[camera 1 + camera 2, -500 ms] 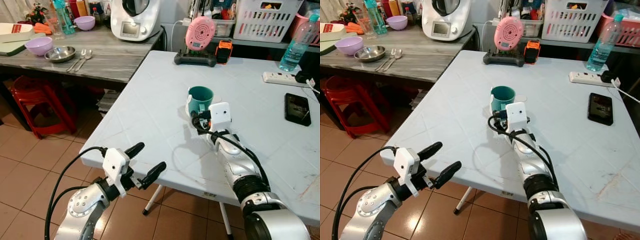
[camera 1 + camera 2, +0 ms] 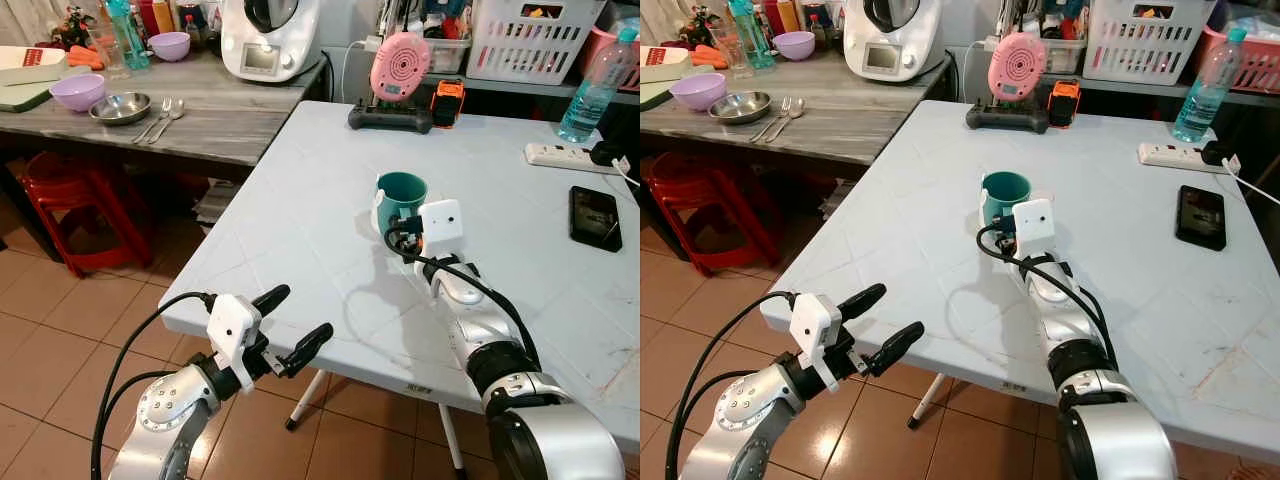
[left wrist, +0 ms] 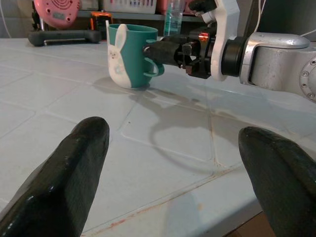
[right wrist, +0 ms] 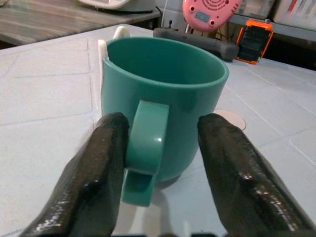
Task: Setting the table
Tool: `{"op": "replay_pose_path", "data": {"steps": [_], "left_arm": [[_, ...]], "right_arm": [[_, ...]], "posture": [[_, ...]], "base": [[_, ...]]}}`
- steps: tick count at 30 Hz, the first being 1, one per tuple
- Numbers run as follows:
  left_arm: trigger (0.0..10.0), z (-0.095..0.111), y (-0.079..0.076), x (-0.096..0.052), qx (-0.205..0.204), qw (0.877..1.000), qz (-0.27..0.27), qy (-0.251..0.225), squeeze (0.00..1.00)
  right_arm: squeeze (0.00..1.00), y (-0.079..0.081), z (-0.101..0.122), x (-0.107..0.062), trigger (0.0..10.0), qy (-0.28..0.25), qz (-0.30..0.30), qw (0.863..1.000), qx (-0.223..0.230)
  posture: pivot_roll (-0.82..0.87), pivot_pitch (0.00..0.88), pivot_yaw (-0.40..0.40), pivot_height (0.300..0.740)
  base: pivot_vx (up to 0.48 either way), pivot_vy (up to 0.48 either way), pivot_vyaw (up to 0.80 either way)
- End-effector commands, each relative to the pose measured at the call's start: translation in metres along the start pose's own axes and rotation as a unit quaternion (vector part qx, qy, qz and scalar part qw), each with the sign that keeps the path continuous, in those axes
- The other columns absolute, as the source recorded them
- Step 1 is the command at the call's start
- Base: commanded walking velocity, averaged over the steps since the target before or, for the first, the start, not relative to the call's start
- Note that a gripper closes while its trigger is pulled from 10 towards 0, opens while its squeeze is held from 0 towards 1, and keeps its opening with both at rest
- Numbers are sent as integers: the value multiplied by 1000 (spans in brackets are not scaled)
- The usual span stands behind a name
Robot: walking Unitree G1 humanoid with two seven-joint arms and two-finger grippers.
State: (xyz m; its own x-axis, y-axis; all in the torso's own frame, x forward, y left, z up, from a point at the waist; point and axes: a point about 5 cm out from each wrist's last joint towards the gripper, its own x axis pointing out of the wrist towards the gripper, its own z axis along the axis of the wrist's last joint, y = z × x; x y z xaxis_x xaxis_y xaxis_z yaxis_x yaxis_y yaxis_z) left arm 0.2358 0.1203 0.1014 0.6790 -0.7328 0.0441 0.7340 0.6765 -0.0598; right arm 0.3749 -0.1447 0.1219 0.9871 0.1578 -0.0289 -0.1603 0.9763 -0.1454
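A teal mug [image 2: 402, 197] with a white rabbit on its side stands upright near the middle of the white table [image 2: 300, 220]. My right gripper [image 4: 164, 121] is level with the mug's handle [image 4: 144, 148]. Its two fingers straddle the handle: one finger [image 4: 106, 163] is against it, while the other shows a gap, so the gripper is open. My left gripper [image 2: 290, 322] hangs open and holds nothing, just above and in front of the table's front left edge. From the left wrist view the mug [image 3: 129, 54] and the right arm lie ahead across the tabletop.
A phone [image 2: 594, 216], a power strip [image 2: 565, 157] and a water bottle [image 2: 594, 90] sit on the table's right side. A pink gadget [image 2: 400, 65] stands at the back. The grey counter [image 2: 200, 110] on the left holds bowls and spoons. Under it is a red stool [image 2: 70, 200].
My right gripper has edged slightly closer to the mug's handle and the forearm has shifted a little. The mug and the left arm are where they were.
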Motion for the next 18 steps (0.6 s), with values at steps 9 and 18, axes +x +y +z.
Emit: {"op": "replay_pose_path", "data": {"steps": [9,18], "left_arm": [[10000,3,1,4,12,1000,-2,-3,0],[10000,3,2,6,15,1000,-18,-6,0]], "right_arm": [[0,0,5,3,0,-7,0,1000,3],[0,-1,6,4,0,-11,-2,1000,9]], "posture": [[69,27,35,740],[69,20,33,740]], "base": [[0,0,0],[0,0,0]]}}
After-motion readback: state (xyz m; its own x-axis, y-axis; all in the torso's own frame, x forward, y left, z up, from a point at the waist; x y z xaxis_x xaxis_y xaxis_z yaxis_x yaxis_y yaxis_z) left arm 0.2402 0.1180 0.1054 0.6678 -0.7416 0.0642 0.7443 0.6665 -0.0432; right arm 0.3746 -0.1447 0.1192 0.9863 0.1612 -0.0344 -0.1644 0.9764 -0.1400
